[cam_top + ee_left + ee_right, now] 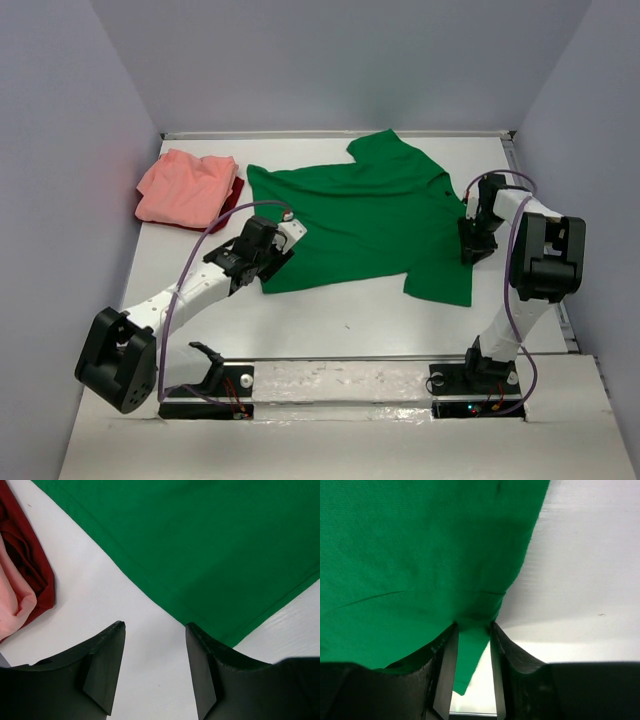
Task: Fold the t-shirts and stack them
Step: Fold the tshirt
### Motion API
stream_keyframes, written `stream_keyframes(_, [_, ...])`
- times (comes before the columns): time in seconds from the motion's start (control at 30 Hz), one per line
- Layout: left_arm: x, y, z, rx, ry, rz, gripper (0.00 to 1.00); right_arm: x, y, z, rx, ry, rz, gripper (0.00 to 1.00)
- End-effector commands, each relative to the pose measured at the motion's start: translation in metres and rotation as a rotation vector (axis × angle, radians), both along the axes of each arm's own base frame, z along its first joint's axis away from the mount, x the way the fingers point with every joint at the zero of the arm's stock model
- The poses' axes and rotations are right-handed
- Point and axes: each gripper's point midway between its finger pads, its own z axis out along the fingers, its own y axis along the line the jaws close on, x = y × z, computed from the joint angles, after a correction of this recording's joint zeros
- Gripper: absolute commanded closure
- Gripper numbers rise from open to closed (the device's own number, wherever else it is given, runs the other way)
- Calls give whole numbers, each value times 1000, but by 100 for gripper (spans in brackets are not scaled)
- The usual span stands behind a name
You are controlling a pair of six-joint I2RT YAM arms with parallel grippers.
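Green tee (360, 215) spread on desk (340, 325), long axis L-R, an arm at each end.
R end effector (472, 630) closing on its right edge; L end effector (155, 627) open, empty, hem corner just ahead-right. Pink tee (185, 188) far-left.

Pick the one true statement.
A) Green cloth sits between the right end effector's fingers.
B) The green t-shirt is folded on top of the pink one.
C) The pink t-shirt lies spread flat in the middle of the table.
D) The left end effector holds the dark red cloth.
A: in the right wrist view, an edge of the green t-shirt runs down between the fingers of the right end effector.
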Motion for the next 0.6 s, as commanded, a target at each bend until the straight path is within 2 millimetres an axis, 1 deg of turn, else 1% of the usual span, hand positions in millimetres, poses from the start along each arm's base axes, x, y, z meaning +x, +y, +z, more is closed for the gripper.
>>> stream_keyframes(0.0, [2, -3, 15, -24, -42, 3, 37, -12, 4, -10, 32, 40, 3, 66])
stream_keyframes(0.03, [3, -3, 16, -26, -43, 4, 37, -15, 4, -11, 30, 44, 4, 70])
stream_keyframes(0.13, [3, -4, 15, -28, -40, -1, 37, -15, 3, -10, 22, 43, 4, 76])
stream_keyframes(0.2, [1, -5, 15, -30, -33, -6, 37, -16, 2, -10, 17, 42, 3, 82])
stream_keyframes(0.3, [-3, -6, 11, -31, -13, -25, 37, -17, 2, -8, 15, 42, 6, 89])
stream_keyframes(0.33, [-4, -7, 10, -29, -10, -32, 37, -17, 2, -7, 13, 39, 8, 93])
stream_keyframes(0.47, [-13, -8, -1, 2, 19, -63, 37, -18, 0, -4, 5, 36, 9, 97])
stream_keyframes(0.57, [-24, -8, -12, 39, 47, -95, 37, -17, 0, -2, 0, 34, 7, 100])
